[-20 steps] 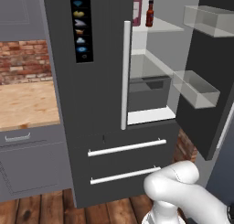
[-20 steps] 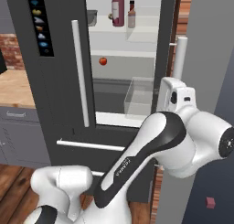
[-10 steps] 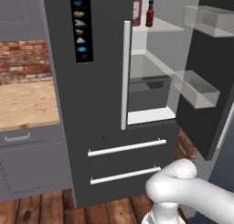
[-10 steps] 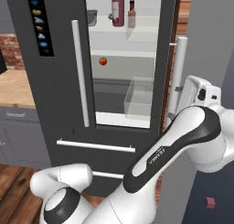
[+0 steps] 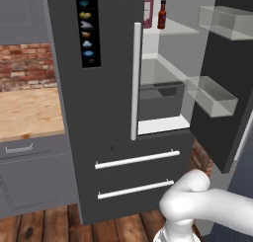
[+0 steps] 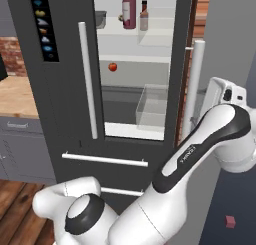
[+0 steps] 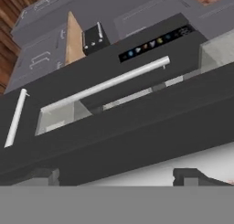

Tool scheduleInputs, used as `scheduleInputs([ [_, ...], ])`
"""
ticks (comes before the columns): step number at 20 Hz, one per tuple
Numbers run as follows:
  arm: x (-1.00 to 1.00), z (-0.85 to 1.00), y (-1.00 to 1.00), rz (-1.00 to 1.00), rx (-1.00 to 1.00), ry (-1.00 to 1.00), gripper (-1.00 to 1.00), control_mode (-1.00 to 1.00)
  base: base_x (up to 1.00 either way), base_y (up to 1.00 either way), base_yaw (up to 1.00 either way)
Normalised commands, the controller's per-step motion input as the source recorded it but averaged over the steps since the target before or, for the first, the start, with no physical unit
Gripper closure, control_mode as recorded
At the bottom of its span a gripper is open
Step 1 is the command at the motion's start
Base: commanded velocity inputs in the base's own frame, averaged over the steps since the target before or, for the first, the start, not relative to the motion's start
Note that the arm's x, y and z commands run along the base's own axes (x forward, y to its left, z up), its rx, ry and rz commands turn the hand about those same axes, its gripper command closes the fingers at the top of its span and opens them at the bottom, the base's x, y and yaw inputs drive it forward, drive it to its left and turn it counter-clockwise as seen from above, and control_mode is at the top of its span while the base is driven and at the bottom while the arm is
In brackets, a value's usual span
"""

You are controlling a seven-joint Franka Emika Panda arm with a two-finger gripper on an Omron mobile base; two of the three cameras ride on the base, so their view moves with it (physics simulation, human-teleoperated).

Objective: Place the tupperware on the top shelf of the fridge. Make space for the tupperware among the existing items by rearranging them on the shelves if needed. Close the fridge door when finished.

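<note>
The fridge (image 5: 106, 112) has its right door (image 5: 225, 122) swung open. On the top shelf (image 5: 179, 28) stand the pinkish-red bottle (image 6: 129, 9) and the small sauce bottle (image 6: 144, 16). A grey tub (image 6: 100, 19) that looks like the tupperware sits at the shelf's left end. My wrist (image 6: 225, 91) hangs just right of the door's white handle (image 6: 195, 89), on the door's outer side. In the hand view my gripper (image 7: 119, 176) is open and holds nothing, and the door's dark edge (image 7: 137, 131) runs right across in front of it.
A small red fruit (image 6: 113, 67) lies on a lower shelf above a clear bin (image 6: 152, 106). Clear bins (image 5: 212, 95) jut from the door's inner face. Two drawers (image 5: 136, 159) lie below. A wooden counter (image 5: 29, 112) lies to the left.
My hand has moved to the right, from in front of the door handle to past it. The door and the shelf items have not moved.
</note>
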Motion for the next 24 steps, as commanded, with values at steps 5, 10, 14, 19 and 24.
scheduleInputs([
  [5,0.21,-0.23,-0.16,0.00,0.00,0.00,-1.00,-1.00,0.00,0.00,0.00],
  [10,0.29,-0.31,-0.07,0.00,0.00,0.00,-1.00,-1.00,0.00,0.00,0.00],
  [14,0.34,-0.30,-0.06,0.00,0.00,0.00,-1.00,-1.00,0.00,0.00,0.00],
  [19,0.35,-0.23,-0.14,0.00,0.00,0.00,-1.00,-1.00,0.00,0.00,0.00],
  [24,0.42,-0.17,-0.08,0.02,0.00,0.00,-1.00,-1.00,0.00,0.00,0.00],
])
